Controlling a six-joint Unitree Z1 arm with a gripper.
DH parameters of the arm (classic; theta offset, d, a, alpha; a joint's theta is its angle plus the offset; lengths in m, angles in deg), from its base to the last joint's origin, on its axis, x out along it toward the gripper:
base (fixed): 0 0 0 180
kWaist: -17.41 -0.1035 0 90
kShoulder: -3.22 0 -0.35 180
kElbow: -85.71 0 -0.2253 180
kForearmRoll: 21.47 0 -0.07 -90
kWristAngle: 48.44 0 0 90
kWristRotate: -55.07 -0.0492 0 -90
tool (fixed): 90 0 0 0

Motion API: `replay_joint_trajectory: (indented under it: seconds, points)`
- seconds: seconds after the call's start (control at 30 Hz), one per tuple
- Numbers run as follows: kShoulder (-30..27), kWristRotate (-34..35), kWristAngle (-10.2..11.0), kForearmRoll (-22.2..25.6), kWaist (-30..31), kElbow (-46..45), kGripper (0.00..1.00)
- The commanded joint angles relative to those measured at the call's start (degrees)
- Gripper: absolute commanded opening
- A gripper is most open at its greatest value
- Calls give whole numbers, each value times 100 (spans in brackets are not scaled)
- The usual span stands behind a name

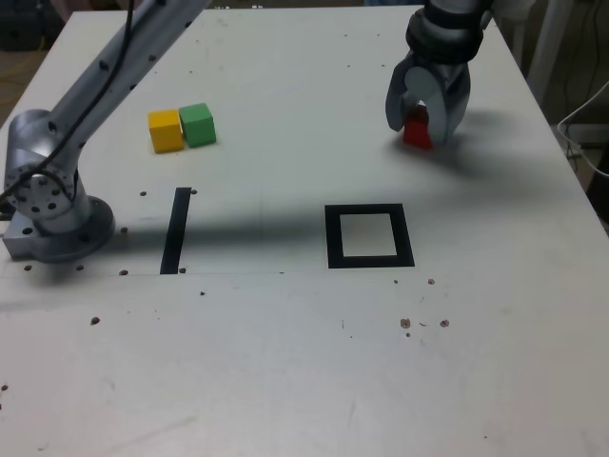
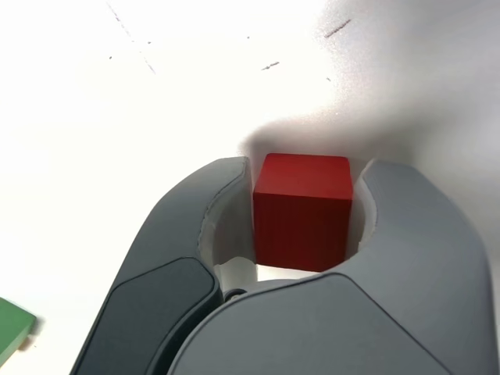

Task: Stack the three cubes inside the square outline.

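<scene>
My gripper [image 1: 422,131] stands at the far right of the table in the exterior view, shut on the red cube [image 1: 417,133], which rests on the white surface. In the wrist view both dark jaws press the sides of the red cube [image 2: 303,211] held in the gripper [image 2: 306,168]. The yellow cube [image 1: 165,130] and the green cube [image 1: 198,124] sit touching side by side at the far left of the exterior view. A corner of the green cube [image 2: 12,328] shows in the wrist view. The square outline [image 1: 369,261] lies nearer the camera than the gripper, with nothing in its white centre.
A straight black strip [image 1: 177,228] lies on the table in the exterior view's left half. The arm's grey base [image 1: 52,205] stands at the left edge, its link reaching across the back. Small dark specks dot the table [image 1: 285,381].
</scene>
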Motion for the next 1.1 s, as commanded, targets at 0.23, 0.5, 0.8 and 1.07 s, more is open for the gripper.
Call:
replay_joint_trajectory:
  seconds: [0.23,0.5,0.8,1.07]
  points:
    - [-336,-24,-36,206,108,30,30]
    - [-1188,310,27,463,549,-476,30]
    - [-1838,1504,-95,446,1103,-1692,30]
    - [-2510,3359,-153,364,1723,-2351,30]
